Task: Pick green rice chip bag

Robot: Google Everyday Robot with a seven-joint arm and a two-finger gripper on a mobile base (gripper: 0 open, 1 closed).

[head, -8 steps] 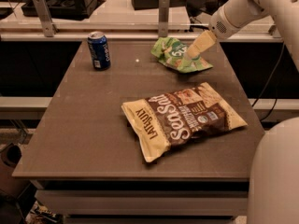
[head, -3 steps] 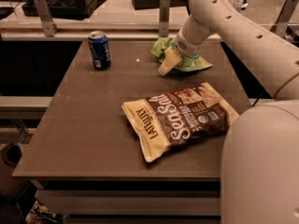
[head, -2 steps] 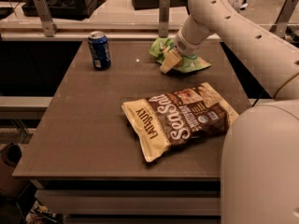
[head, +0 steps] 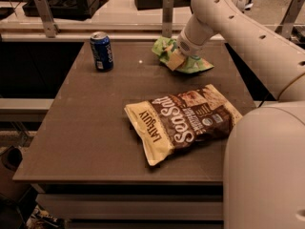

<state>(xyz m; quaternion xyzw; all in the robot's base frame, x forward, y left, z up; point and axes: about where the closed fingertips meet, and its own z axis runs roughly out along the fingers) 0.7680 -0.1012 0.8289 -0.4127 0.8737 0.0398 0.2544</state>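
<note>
The green rice chip bag (head: 194, 65) lies crumpled at the far middle-right of the brown table (head: 86, 128). It is small and light green. My gripper (head: 174, 60) comes down from the white arm (head: 224, 13) and rests on the bag's left part, covering its middle. The bag sits on the table surface.
A large cream-and-brown "Sea Salt" chip bag (head: 183, 120) lies at the table's centre-right. A blue soda can (head: 101, 51) stands upright at the far left. A rail with posts (head: 167, 8) runs behind the table. The robot's white body (head: 267, 171) fills the lower right.
The arm swung from the bag's right side over to its left part. Over the last second the gripper stayed in place on the bag, closing. The bag, can and large bag stayed put.
</note>
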